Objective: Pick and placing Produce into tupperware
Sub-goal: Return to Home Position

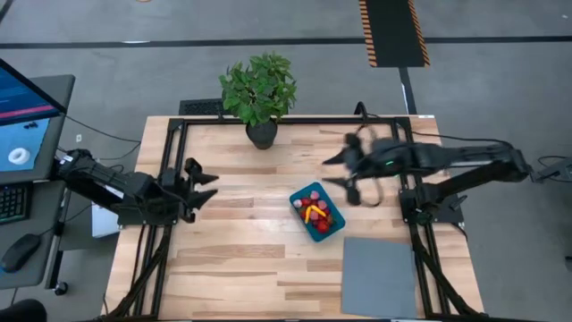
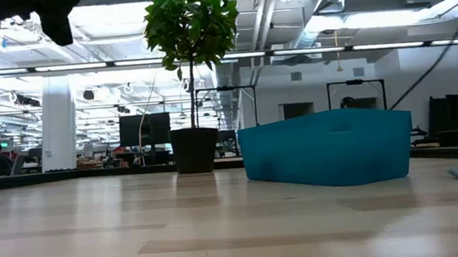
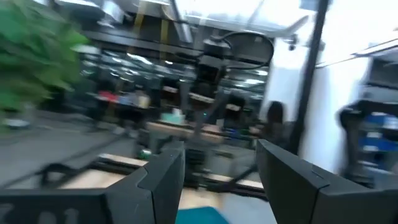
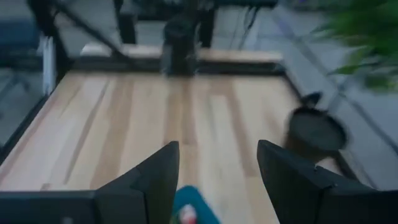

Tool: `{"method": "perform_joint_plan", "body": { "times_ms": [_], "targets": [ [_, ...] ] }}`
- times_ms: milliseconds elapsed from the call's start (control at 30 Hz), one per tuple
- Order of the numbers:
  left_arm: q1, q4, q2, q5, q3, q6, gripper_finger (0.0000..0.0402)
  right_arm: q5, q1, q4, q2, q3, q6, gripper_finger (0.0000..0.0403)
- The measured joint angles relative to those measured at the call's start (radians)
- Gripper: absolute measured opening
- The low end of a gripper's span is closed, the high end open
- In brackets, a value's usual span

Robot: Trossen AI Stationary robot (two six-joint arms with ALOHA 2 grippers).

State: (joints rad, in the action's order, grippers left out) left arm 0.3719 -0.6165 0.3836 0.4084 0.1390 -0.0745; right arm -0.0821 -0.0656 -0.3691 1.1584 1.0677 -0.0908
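Observation:
The teal-blue tupperware (image 1: 317,211) stands on the wooden table right of the middle, and also shows in the low view as a blue tub (image 2: 326,148). The produce (image 1: 316,212), small red, pink and yellow pieces, lies inside it. My right gripper (image 1: 345,171) hangs open above the table, just beyond the tub's far right side, with nothing between its fingers (image 4: 155,180). My left gripper (image 1: 207,188) stands open at the table's left edge, its fingers (image 3: 163,180) empty.
A potted green plant (image 1: 260,93) stands at the table's far edge. A flat grey mat (image 1: 379,275) lies at the near right corner. Bare wood stretches across the middle and near left of the table (image 1: 223,259).

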Motion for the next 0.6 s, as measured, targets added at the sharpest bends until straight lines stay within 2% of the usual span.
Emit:
{"method": "perform_joint_plan", "body": {
  "times_ms": [133, 267, 333, 467, 600],
  "targets": [
    [0.0, -0.003, 0.0, 0.171, 0.0, 0.058, 0.0187, -0.01, 0.038, 0.032, -0.206, -0.108, 0.009, 0.024],
    [-0.001, -0.003, 0.0, 0.361, 0.0, 0.007, 0.0187, -0.097, 0.04, 0.045, -0.421, -0.22, 0.011, 0.024],
    [-0.001, -0.002, -0.001, 0.356, 0.0, -0.012, 0.0187, -0.143, 0.032, 0.069, -0.52, -0.286, 0.019, 0.024],
    [-0.002, 0.012, 0.013, 0.223, 0.0, 0.097, 0.0187, -0.172, 0.011, 0.164, -0.717, -0.439, 0.024, 0.024],
    [-0.003, -0.002, 0.013, 0.252, 0.0, 0.088, 0.0187, -0.212, 0.009, 0.172, -0.886, -0.538, 0.049, 0.024]
  ]
}}
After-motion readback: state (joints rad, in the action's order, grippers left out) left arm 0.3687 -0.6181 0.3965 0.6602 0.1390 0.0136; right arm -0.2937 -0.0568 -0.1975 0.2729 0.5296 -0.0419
